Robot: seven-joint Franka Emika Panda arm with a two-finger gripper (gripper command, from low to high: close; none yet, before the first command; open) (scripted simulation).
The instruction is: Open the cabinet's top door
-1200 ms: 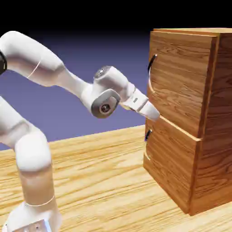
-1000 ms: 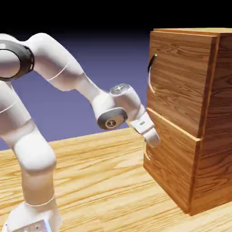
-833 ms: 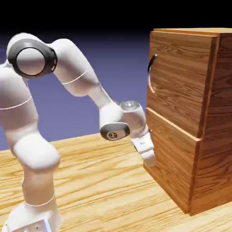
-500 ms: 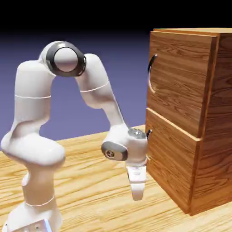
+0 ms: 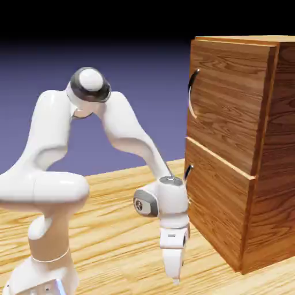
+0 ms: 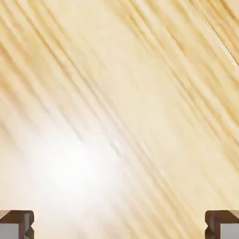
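Exterior view: the top door [image 5: 230, 98] sits closed on the upper front of the cabinet [image 5: 220, 213], while the gripper [image 5: 176, 280] points down over the bench [image 5: 124, 265], fingers wide apart and empty. Approach seems the step in hand; next, it likely must rise and turn toward the long handle [image 5: 191, 95]. The hand view cuts off the fingertips and misses the cabinet.

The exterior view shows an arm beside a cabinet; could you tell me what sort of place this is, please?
Probably a simulated robot test scene rather than a real room: a white robot arm on a wood-grain table, a boxy two-panel cabinet, and a plain blue-violet backdrop.
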